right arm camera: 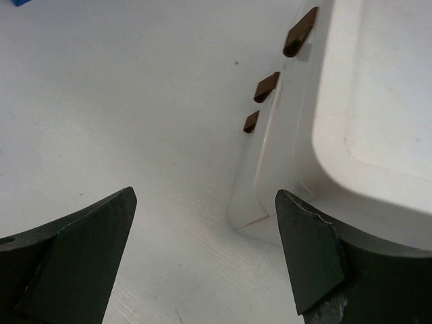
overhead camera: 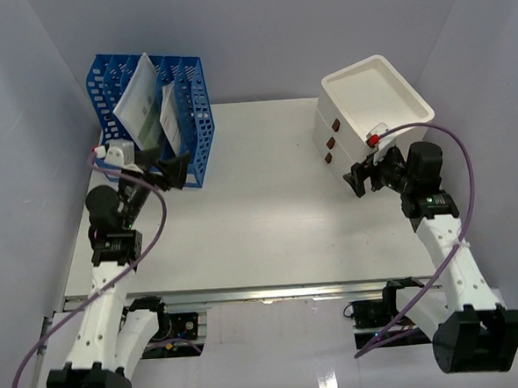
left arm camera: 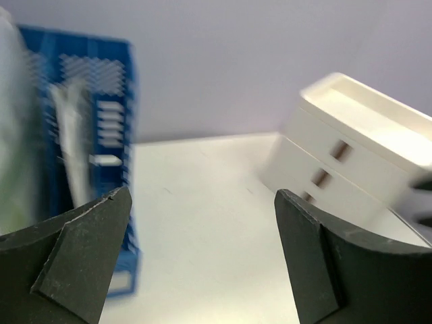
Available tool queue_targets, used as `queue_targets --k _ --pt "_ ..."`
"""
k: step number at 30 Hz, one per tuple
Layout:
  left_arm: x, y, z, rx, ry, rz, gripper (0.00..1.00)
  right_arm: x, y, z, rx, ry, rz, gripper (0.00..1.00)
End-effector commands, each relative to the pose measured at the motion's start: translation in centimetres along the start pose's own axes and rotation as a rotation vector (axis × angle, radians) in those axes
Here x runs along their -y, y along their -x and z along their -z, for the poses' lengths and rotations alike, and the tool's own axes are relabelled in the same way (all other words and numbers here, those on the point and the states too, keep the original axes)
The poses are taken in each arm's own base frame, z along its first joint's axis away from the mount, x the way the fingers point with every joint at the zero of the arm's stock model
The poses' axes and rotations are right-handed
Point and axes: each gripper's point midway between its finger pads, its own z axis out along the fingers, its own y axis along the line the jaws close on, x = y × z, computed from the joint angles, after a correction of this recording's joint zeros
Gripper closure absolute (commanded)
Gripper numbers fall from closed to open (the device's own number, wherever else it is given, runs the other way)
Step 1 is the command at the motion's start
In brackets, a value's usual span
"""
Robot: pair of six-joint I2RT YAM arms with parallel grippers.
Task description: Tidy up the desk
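The desk (overhead camera: 261, 220) is a wide white tabletop with a metal rail along its front edge. My left gripper (overhead camera: 174, 173) is open and empty, just in front of the blue file rack (overhead camera: 153, 112), which holds papers (overhead camera: 139, 100). In the left wrist view the gripper (left arm camera: 202, 202) frames bare desk (left arm camera: 202, 229), with the rack (left arm camera: 81, 135) at the left. My right gripper (overhead camera: 362, 177) is open and empty at the near corner of the cream drawer cabinet (overhead camera: 372, 108). In the right wrist view the gripper (right arm camera: 206, 199) frames mostly bare desk, with that corner (right arm camera: 270, 189) by the right finger.
The cabinet has three brown drawer handles (right arm camera: 268, 84) on its front and a shallow tray top (overhead camera: 376, 94). Purple cables (overhead camera: 454, 147) loop from both arms. Pale walls close in the desk on the left, back and right.
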Motion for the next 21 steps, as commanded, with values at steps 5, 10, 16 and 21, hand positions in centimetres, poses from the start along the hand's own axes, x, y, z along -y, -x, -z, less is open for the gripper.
queue_targets --k 5,10,16,21 --pt "6.0 -7.3 9.4 -0.163 -0.196 0.122 0.02 -0.2 -0.1 5.7 0.031 -0.217 -0.018 0.10" --pt "7.2 -8.0 10.8 -0.194 -0.232 0.157 0.02 0.3 -1.3 6.8 0.016 -0.303 -0.066 0.10" --pt "7.3 -8.1 11.2 -0.202 -0.226 0.141 0.02 -0.2 -3.5 6.7 0.006 -0.321 -0.104 0.10" --pt "7.3 -8.0 11.4 -0.197 -0.220 0.138 0.02 0.2 -4.8 6.6 0.005 -0.368 -0.139 0.10"
